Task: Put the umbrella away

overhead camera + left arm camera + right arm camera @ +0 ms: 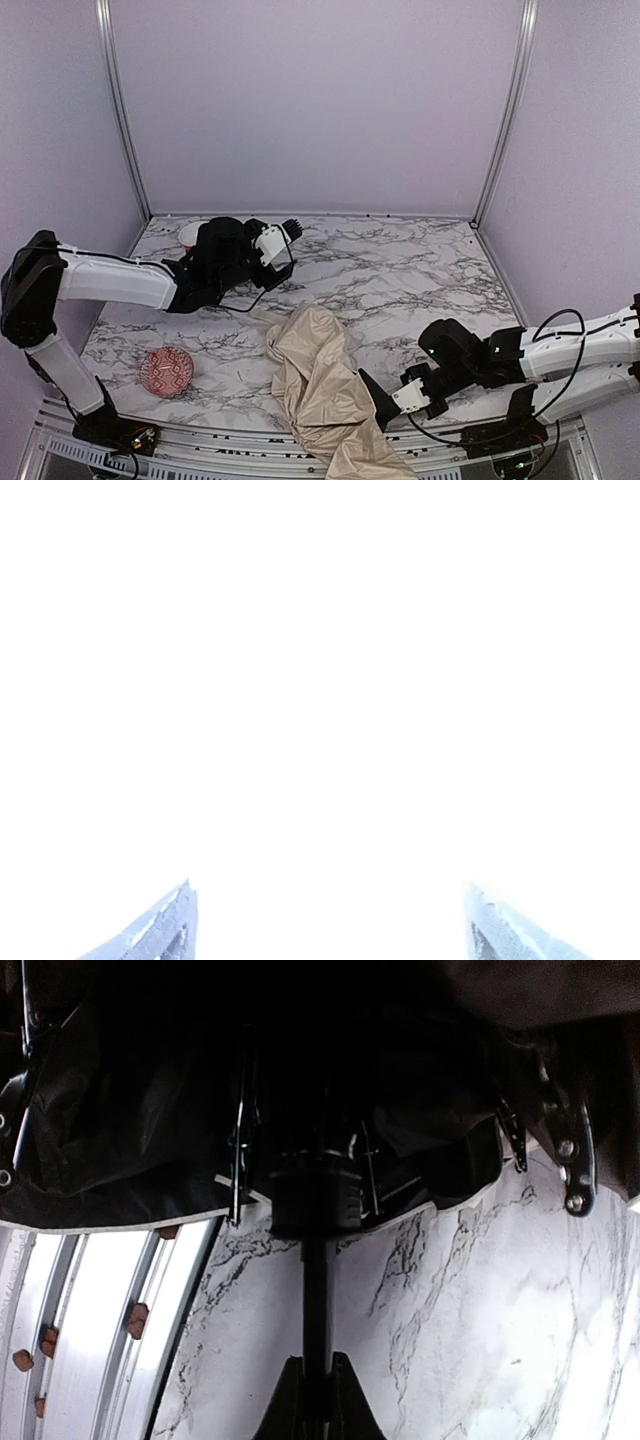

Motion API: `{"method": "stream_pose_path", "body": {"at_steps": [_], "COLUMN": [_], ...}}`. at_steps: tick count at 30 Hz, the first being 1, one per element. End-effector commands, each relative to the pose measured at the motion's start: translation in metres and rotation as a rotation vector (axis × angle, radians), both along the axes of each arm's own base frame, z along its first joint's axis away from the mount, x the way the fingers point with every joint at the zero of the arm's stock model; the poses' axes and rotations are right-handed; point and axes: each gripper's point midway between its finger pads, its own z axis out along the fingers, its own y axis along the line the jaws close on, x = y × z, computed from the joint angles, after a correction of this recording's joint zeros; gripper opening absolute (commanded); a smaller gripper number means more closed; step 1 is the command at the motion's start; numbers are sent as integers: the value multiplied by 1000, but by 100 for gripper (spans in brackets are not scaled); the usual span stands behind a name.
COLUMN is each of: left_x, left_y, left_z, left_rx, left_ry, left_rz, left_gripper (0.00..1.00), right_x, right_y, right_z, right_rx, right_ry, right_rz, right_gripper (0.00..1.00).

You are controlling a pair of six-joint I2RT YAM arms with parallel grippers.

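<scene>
One umbrella [318, 385], its shaft in the right pincer [316, 1400].

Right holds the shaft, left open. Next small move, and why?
Probably lower the left gripper onto the umbrella to gather its canopy: the right gripper is shut on the shaft, the fabric lies crumpled on the table, and the left is open and empty.

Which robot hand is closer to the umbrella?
The right one. The right gripper is shut on the black shaft of the umbrella, at its near end. The left gripper is open, farther back on the left, not touching the fabric.
</scene>
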Motion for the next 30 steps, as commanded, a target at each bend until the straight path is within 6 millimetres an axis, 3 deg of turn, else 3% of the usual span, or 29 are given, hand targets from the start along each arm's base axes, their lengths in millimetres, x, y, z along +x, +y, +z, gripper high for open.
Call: {"method": "stream_pose_path", "body": {"at_steps": [1,3,5,7,9,11,14,18,22,25,30], "left_x": [-137,-194,-231,-253,-262,-266,-263,-229,-192,-202,-244], "left_y": [-67,-82,-89,-92,-96,-99,-97,-77,-41,-26,-26], "left_z": [59,75,75,56,48,49,59,64,52,38,20], "left_rx": [-100,-159,-183,-138,-131,-146,-193,-246,-258,-257,-326], "left_ry": [169,285,379,452,475,487,459,378,363,428,592], "left_rz": [-533,-746,-860,-889,-873,-867,-831,-607,-317,-304,-418], "left_gripper": [87,83,84,86,86,86,86,87,91,91,91], "right_x": [16,24,30,33,36,38,51,72,94,107,120], "right_y": [5,8,12,16,20,24,31,46,57,67,75], "right_z": [8,11,14,16,18,19,28,54,67,65,48], "right_rx": [-2,3,7,8,9,10,26,87,158,188,149], "right_ry": [-15,-25,-34,-38,-36,-32,-47,-23,39,65,109], "right_rz": [-26,-43,-52,-54,-53,-55,-117,-238,-350,-406,-460], "right_gripper": [0,0,0,0,0,4,22,33,35,29,29]}}
